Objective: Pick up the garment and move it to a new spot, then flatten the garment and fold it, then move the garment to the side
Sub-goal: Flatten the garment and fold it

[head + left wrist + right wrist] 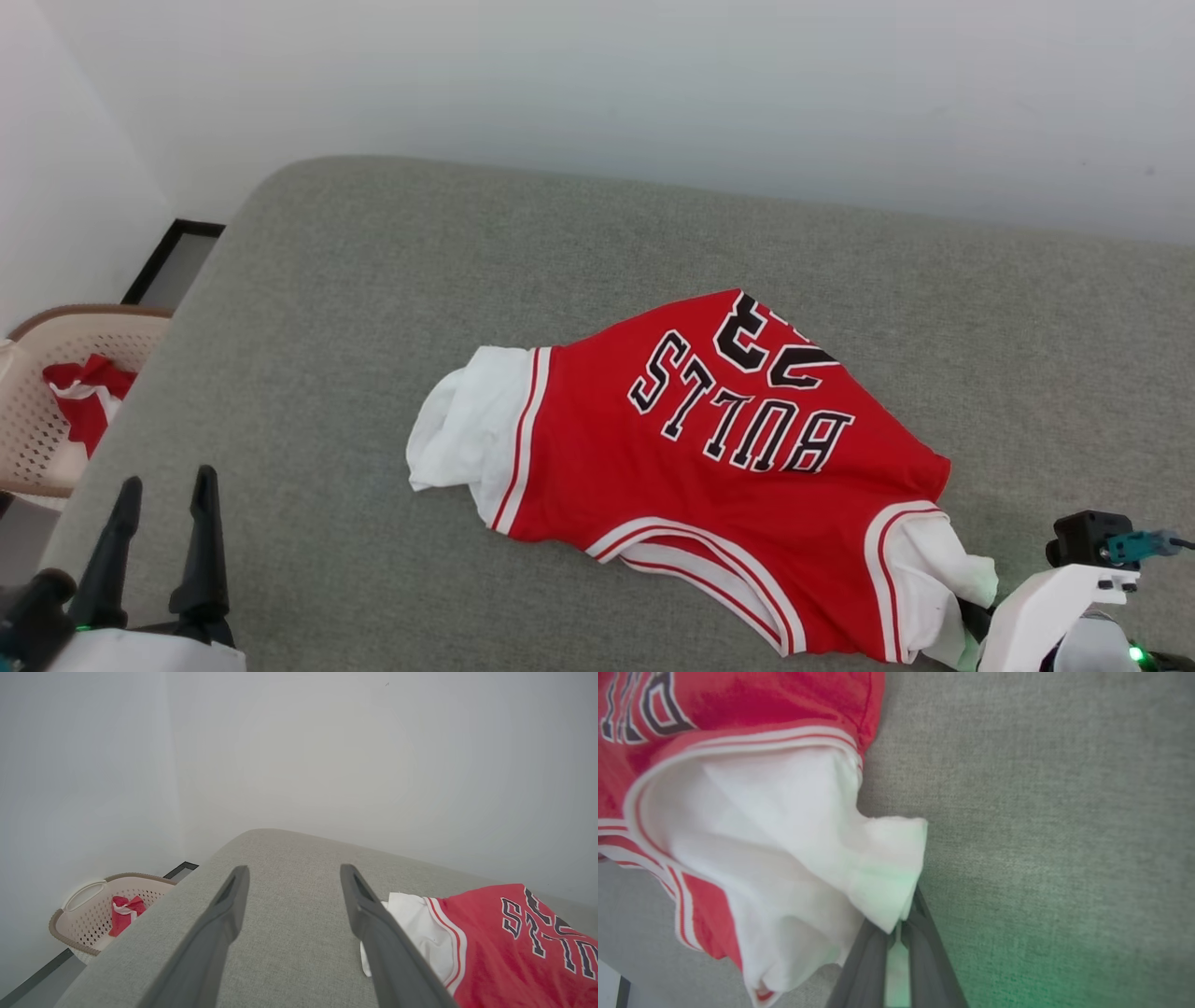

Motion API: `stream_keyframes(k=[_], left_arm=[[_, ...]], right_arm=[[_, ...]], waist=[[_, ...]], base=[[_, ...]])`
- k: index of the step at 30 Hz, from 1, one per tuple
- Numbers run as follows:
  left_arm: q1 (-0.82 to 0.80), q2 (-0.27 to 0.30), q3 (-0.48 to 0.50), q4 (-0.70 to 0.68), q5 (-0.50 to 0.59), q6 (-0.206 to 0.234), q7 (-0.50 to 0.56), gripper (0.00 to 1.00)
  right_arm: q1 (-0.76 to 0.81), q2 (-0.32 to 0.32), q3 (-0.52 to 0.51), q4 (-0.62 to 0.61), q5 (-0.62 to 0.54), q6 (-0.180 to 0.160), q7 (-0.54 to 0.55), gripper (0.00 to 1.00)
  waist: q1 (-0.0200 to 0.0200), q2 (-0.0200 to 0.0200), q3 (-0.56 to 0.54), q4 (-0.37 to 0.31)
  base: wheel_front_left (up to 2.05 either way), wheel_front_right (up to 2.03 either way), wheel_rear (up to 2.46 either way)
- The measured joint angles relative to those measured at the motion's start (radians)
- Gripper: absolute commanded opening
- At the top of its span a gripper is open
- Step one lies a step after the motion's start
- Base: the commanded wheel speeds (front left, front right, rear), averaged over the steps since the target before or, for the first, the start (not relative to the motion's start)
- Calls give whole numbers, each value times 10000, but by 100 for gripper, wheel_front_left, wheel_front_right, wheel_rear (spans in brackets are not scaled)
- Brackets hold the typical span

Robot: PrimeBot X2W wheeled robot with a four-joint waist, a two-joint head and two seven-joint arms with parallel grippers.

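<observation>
the red jersey garment (728, 467) with white sleeves and red-white striped trim lies rumpled on the grey woven fabric cushion (373, 280). it sits toward the near right part, with the neck opening nearest the robot and one white sleeve (462, 425) bunched out to the left.

it looks like a thin, soft knit: light to lift, limp, likely a little slick, and sure to sag and drag over the cushion rather than keep a shape. a cuff, a hem or a shoulder seam should give the surest hold. a pinch in the middle of the panel would only gather a fold.

black white-edged lettering across the chest reads "bulls", upside down in the head view. the number beyond it looks like 23, but its far part is tucked under a fold, so that is not certain.

the right gripper (900, 926) has its two dark fingers clenched on the edge of the other white sleeve (878, 868), at the near right corner, with a tongue of cloth pinched between the tips. the left gripper (168, 481) hovers over bare cushion, well apart from the shirt, its jaws spread wide and nothing between them. the pick-up seems to be the step in hand.

past the cushion's left edge, a beige perforated plastic basket (93, 311) holds another red and white cloth. a pale wall (653, 84) stands behind.
</observation>
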Motion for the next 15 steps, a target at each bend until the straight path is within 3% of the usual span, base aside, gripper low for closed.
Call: stream_keyframes(k=[5,15], left_arm=[[220,-307,263,63,303,-282,2,100],[674,-882,709,180,451,-708,0,100]], right_arm=[[-253,-259,94,324,27,4,-100,0],[-657,-1411,92,704,278,4,92,0]], waist=[[0,0,-195,-25],[0,0,-894,-77]], base=[[0,0,0],[0,0,0]])
